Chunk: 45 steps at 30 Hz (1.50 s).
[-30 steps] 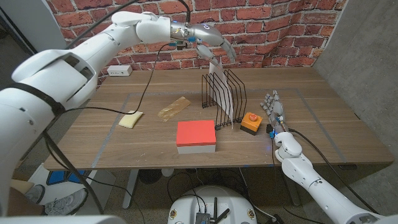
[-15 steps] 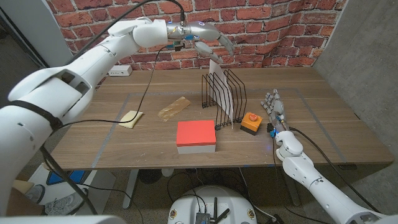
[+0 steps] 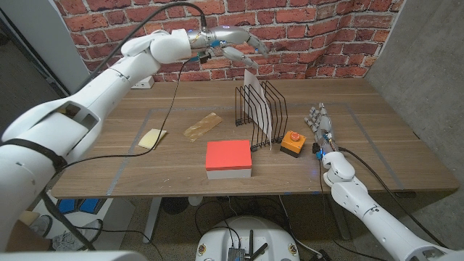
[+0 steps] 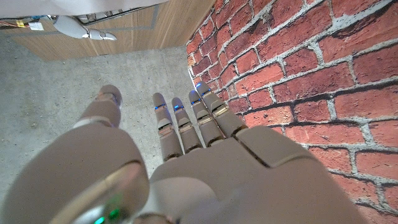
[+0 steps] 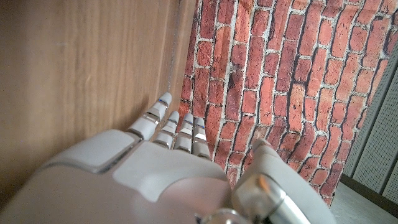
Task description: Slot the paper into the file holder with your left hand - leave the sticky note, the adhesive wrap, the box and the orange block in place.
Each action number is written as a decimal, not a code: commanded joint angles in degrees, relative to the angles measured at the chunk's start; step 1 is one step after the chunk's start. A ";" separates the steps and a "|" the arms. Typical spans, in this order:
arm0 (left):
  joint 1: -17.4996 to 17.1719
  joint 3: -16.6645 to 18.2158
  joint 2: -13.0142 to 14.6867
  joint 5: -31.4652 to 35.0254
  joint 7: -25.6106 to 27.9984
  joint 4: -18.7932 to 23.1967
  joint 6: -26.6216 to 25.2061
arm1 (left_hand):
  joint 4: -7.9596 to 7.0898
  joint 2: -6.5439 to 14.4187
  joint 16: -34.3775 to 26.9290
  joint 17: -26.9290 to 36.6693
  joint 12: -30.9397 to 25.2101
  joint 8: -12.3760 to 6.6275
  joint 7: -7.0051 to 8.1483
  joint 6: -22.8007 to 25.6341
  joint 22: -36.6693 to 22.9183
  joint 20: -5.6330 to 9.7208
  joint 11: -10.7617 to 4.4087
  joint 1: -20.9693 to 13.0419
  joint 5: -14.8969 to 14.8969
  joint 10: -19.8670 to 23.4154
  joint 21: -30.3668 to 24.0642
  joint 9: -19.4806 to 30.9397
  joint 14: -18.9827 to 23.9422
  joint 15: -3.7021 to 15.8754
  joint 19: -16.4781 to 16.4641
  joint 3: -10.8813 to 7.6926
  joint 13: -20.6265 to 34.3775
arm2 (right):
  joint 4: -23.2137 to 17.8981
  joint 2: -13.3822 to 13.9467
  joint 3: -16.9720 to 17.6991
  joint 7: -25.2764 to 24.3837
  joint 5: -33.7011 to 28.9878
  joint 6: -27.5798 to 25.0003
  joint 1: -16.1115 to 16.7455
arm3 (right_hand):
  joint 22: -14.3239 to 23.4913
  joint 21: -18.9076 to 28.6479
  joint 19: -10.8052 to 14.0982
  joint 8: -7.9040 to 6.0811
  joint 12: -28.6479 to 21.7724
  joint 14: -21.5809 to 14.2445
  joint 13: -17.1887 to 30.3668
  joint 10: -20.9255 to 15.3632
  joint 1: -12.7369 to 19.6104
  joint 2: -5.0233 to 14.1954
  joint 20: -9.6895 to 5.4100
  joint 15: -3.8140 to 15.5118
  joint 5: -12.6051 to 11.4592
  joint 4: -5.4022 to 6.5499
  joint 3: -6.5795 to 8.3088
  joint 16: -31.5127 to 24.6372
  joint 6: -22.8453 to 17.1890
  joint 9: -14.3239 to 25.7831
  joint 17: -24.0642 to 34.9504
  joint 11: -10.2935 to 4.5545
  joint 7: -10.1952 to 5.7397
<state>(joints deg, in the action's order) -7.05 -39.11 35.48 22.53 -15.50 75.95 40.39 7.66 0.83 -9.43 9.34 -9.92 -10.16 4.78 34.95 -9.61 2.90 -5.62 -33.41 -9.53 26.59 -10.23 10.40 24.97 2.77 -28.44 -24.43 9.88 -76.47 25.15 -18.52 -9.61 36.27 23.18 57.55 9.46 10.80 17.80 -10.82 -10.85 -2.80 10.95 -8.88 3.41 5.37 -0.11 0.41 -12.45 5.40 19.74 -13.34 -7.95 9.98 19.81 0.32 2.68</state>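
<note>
A white paper (image 3: 259, 100) stands upright in a slot of the black wire file holder (image 3: 250, 116) at the table's middle. My left hand (image 3: 241, 43) hovers high above and behind the holder, fingers spread and holding nothing; the left wrist view shows the same left hand (image 4: 186, 162) with straight fingers against the brick wall. My right hand (image 3: 319, 125) stands on its edge at the table's right, empty, with fingers straight; the right wrist view shows this right hand (image 5: 168, 162) beside the wood.
An orange block (image 3: 292, 143) with a red top sits right of the holder. A red-topped box (image 3: 228, 156) lies in front of it. The adhesive wrap (image 3: 203, 125) and yellow sticky note (image 3: 152, 138) lie to the left. A power strip (image 3: 138, 82) sits at the back.
My left hand has risen and drawn back from the paper's top edge, its fingers straightening. The paper stays standing in the holder. The right hand has not moved.
</note>
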 commanded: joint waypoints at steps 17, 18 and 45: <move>-13.86 7.47 4.87 -6.32 6.65 12.06 -16.49 | -0.33 0.60 -0.46 0.15 -0.28 0.07 -0.08 -1.18 -0.04 4.66 0.68 1.37 -0.34 -0.88 -0.54 -0.08 -0.34 3.35 0.11 -0.09 0.09 | -3.91 2.89 0.06 -1.70 -3.49 -1.17 0.46 | 0.25 -0.13 -0.33 -0.02 -0.31 0.36 0.04 -0.02 0.18 2.33 -0.77 0.41 0.16 -0.33 0.29 -0.09 -0.21 0.21 0.16 0.04 -0.29; -14.21 7.65 5.01 -6.88 6.62 12.22 -16.95 | -0.34 0.68 -0.41 0.15 -0.22 0.09 -0.02 -1.33 -0.04 4.64 0.90 1.49 -0.34 -1.15 -0.52 -0.09 -0.52 3.25 0.16 -0.10 0.09 | -4.13 3.05 0.07 -1.78 -3.59 -1.33 0.51 | 0.25 -0.12 -0.35 -0.02 -0.30 0.40 0.04 0.00 0.18 2.32 -0.81 0.41 0.16 -0.33 0.29 -0.06 -0.22 0.21 0.15 0.03 -0.34; -30.44 13.74 5.00 -12.28 23.81 19.83 -29.49 | -0.41 2.31 -0.21 0.21 -0.11 0.71 0.96 -8.39 -0.04 3.59 2.00 4.89 -0.40 -5.92 -0.08 -0.23 -4.72 1.95 3.58 -0.10 0.07 | -5.49 6.32 -0.33 -0.96 -6.05 -4.42 -1.02 | 0.18 -0.35 -1.81 0.07 -0.23 1.18 -0.01 0.28 0.26 2.21 -2.13 1.11 0.19 -0.54 0.25 0.25 0.04 0.18 0.09 -0.20 -0.68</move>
<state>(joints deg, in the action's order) -30.59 -27.77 41.08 12.45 0.77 92.75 15.77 7.67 3.09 -9.43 9.49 -9.92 -9.70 5.58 27.56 -9.61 2.50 -3.88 -29.18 -9.53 21.16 -10.23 10.13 20.52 2.43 -25.00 -24.43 9.89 -82.32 30.50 -18.51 -11.57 30.68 19.87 57.73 9.46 10.53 15.94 -10.82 -10.85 -1.88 10.95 -8.67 3.41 5.37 -1.96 1.33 -12.45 5.18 19.95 -13.31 -7.75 9.98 19.80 0.10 2.48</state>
